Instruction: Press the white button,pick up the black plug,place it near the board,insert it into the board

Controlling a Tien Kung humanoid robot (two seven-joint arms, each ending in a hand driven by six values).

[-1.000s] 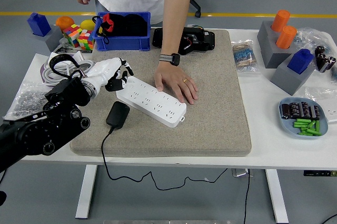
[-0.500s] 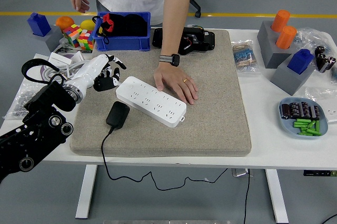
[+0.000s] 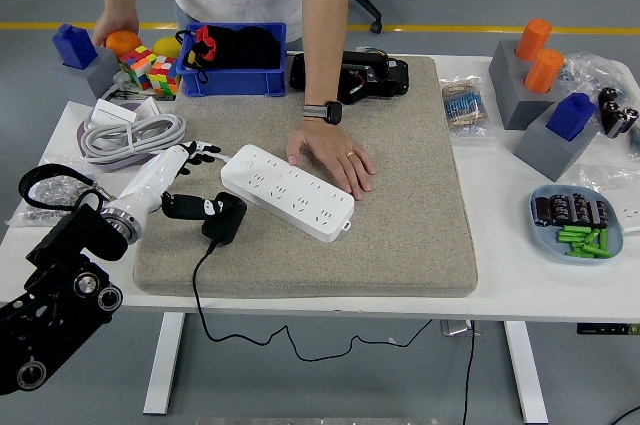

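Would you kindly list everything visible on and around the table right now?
Power strip: 1, white, on the mat's middle.
Black plug: 1, on the mat just left of the strip, cable trailing off the near edge.
Mat: 1, beige, covering the table's centre.
Blue bin: 1, far left of the mat.
Cable coil: 1, white-grey, left of the mat.
Puzzle cubes: 2, multicoloured, far left.
Grey blocks: 2, far right, holding orange and blue pieces.
Tray: 1, pale blue, right, with green and dark parts.
Person's hand: 1, flat on the mat beside the strip's far long side.
Left hand: white, fingers at the plug.
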